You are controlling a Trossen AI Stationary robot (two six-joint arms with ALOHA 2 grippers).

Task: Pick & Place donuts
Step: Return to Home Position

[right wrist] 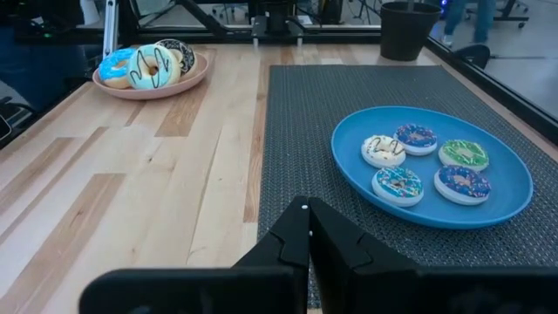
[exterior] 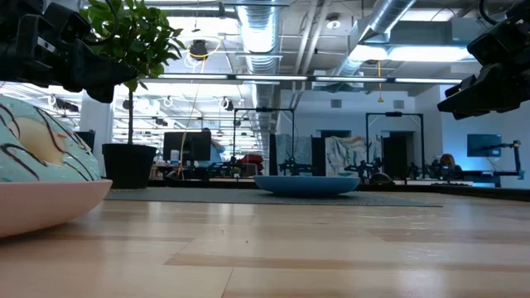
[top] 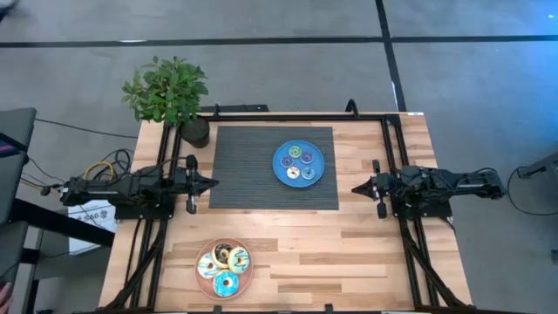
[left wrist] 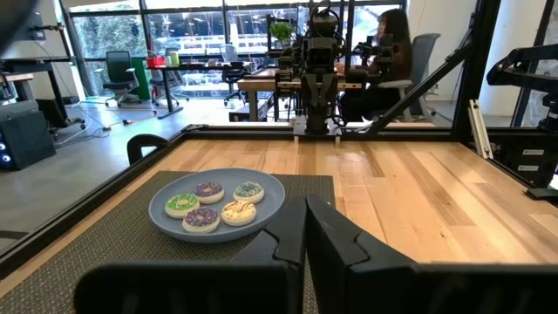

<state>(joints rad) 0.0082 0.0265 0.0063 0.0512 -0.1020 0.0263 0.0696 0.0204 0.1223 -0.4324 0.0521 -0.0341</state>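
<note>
Sorted by size: 5 small donuts (right wrist: pixel 398 184) on blue plate (top: pixel 319 163), 4 big donuts (right wrist: pixel 148 65) on pink plate (right wrist: pixel 153 91). Left gripper (top: pixel 207 183), right gripper (top: pixel 357 187) parked clear (fingers pressed together, empty).

No legible lettering, brand, number or sign in any view; the donuts (right wrist: pixel 400 184), the blue plate (right wrist: pixel 506 187), the pink plate (right wrist: pixel 148 92), the woven mat (top: pixel 244 166) and the wooden table (top: pixel 366 253) bear no markings; a wall screen (exterior: pixel 484 145) in the room behind is too small to read.
</note>
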